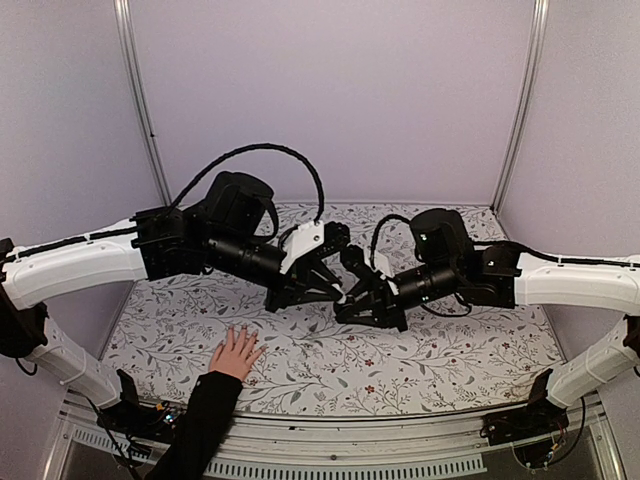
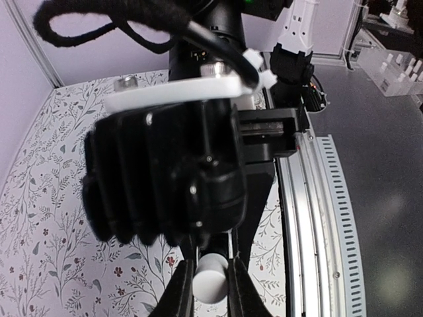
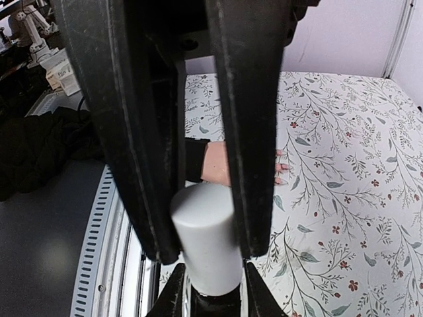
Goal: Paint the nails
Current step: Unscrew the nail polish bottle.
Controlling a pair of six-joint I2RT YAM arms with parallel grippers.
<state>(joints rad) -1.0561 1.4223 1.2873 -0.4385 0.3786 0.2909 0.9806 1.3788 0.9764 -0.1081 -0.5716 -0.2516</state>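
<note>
A light-skinned hand [image 1: 237, 352] in a black sleeve lies flat on the floral cloth near the front, fingers spread. Its nails [image 3: 284, 167] show only as tiny tips in the right wrist view, with polish too small to judge. Above the table's middle, both grippers meet on one small bottle. My left gripper [image 1: 338, 292] [image 2: 210, 290] is shut on the white cap [image 2: 210, 279] [image 3: 205, 238]. Its long black fingers [image 3: 139, 132] reach down on both sides of the cap. My right gripper [image 1: 352, 297] [image 3: 213, 284] is shut on the dark bottle [image 3: 213, 309] under the cap.
The right gripper's black body [image 2: 165, 178] fills the middle of the left wrist view. The floral tablecloth [image 1: 420, 360] covers the table. A slotted metal rail [image 1: 400, 445] runs along the near edge. Lilac walls [image 1: 330, 90] close off the back and sides.
</note>
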